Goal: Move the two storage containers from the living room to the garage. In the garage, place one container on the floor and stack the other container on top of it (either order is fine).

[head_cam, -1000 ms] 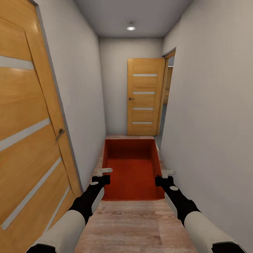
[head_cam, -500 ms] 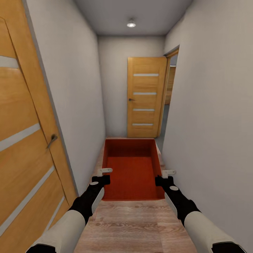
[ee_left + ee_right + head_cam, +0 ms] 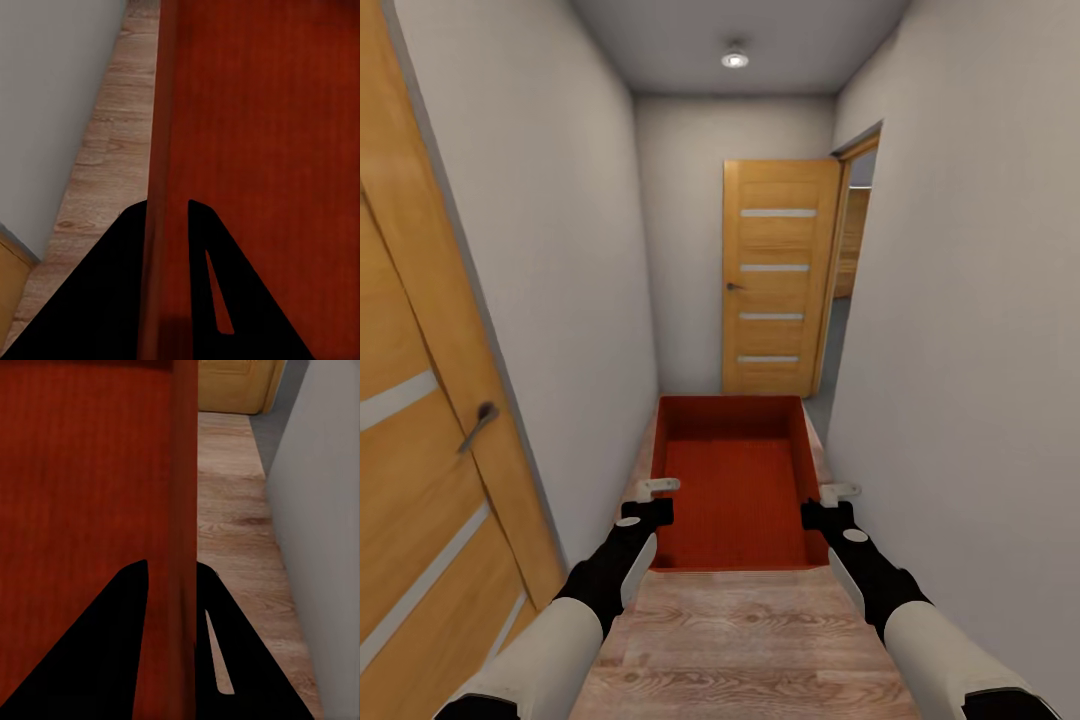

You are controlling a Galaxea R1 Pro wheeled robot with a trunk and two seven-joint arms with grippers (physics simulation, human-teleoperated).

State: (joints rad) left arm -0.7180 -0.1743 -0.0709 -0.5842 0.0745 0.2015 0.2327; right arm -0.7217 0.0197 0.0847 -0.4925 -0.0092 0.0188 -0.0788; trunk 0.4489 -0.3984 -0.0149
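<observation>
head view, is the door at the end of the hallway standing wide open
Yes, the far door stands wide open; an opening shows beside it on the right.

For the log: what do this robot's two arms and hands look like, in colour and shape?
Both arms match: a rounded white forearm shell, then a black wrist section with a white side panel and a small round pale cap on top. The left hand and right hand each end in black fingers. In the wrist views the fingers show as black tapering wedges. No cables or markings are visible.
</observation>
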